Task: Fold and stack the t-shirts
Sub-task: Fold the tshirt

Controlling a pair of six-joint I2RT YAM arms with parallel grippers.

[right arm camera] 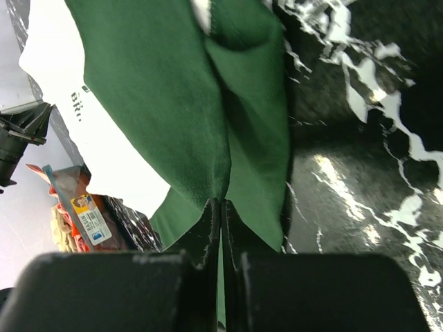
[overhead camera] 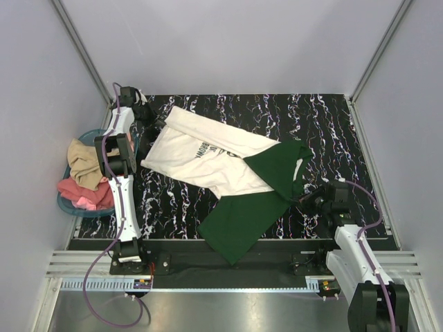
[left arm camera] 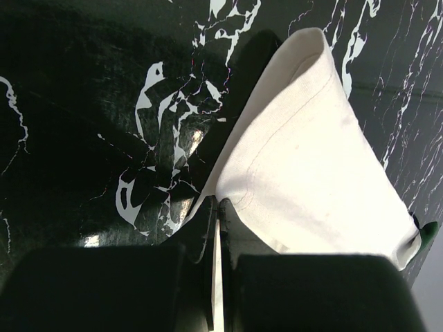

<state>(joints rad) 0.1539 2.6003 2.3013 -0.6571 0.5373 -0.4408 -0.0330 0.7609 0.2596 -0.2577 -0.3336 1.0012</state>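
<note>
On the top view, your left gripper (overhead camera: 154,121) sat at the 10 o'clock corner of the black white-veined marbled table (overhead camera: 339,124), with the right gripper (overhead camera: 305,201) low near 4 o'clock. The left wrist view showed the left gripper (left arm camera: 218,207) with jaws pressed together on the hem of the cream-white cloth t-shirt (left arm camera: 304,159), a thin strip of white pinched between the fingers. The cloth rose from the grip and curled over, and the tabletop showed at its 9 o'clock side. The right wrist view showed the right gripper (right arm camera: 220,204) closed the same way on a bunched fold of the t-shirt's plain dark green cloth, with green fabric fanning out toward 12 o'clock from the pinch. The cream-white body of the t-shirt (overhead camera: 201,152) lay spread from 10 o'clock toward table centre, lettering up, its far side folded over in a long strip. The dark green part of the t-shirt (overhead camera: 249,207) ran from about 3 o'clock of centre down to 6 o'clock. Its upper part overlapped the cream body's 3 o'clock end, and its lower corner reached over the near table edge. The two colours were parts of one shirt, partly folded. A blue plastic basket (overhead camera: 67,205) sat on the table at 9 o'clock, just beside the left arm, holding a tan cloth (overhead camera: 84,162) over a pink cloth (overhead camera: 82,191).
</note>
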